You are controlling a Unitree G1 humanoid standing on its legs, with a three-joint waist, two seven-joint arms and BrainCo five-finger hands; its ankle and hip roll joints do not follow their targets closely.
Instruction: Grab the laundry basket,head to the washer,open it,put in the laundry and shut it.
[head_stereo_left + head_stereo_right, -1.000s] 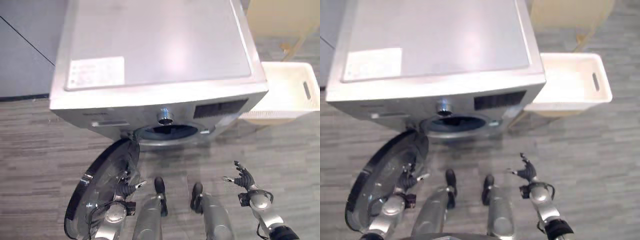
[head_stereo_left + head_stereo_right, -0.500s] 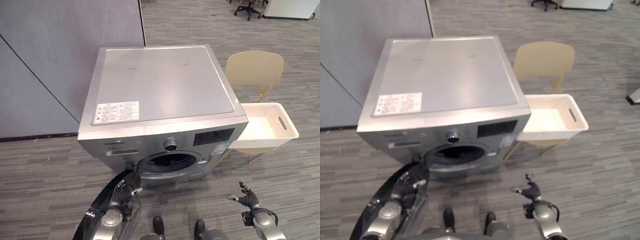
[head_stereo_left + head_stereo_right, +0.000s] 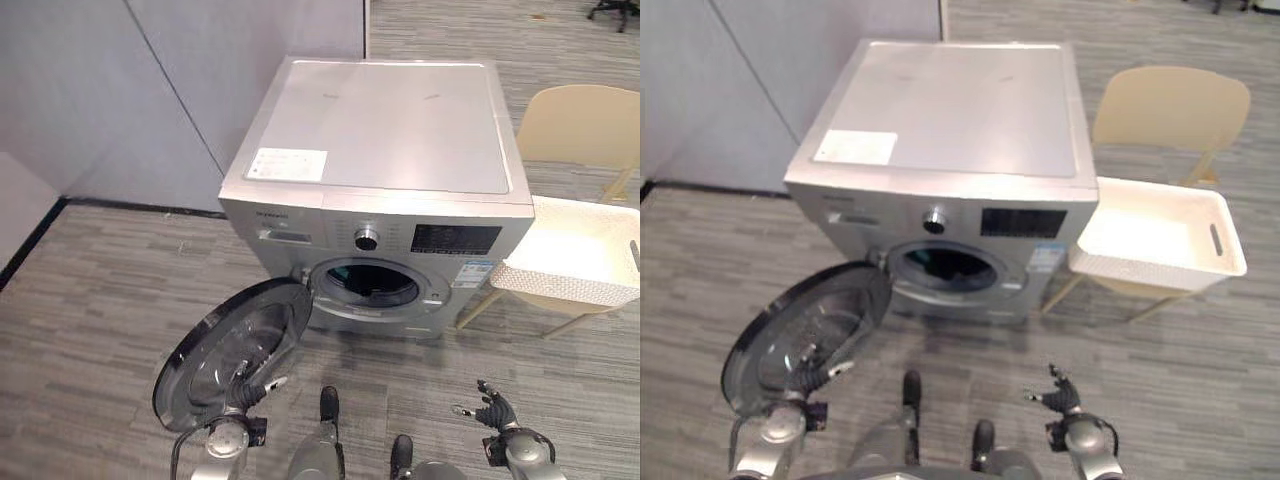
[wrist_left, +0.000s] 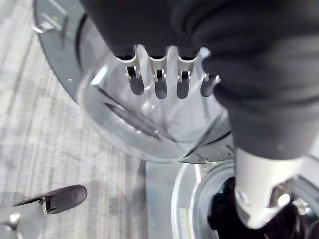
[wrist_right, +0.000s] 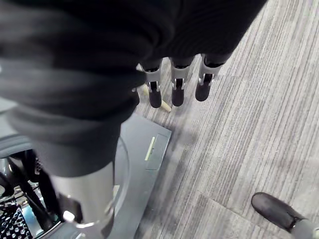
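Fingers (image 4: 157,84) of left hand (image 3: 250,392) straight against open washer door (image 3: 235,350), right hand (image 3: 490,408) relaxed over floor (image 3: 90,290), white basket (image 3: 580,265) on chair (image 3: 585,125) beside washer (image 3: 385,170), drum open.

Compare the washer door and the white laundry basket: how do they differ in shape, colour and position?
The washer door is round, dark-rimmed with clear glass; the laundry basket is rectangular and white. The door hangs open at the washer's front left, near the floor; the basket rests on a beige chair to the washer's right. No laundry shows in the basket.
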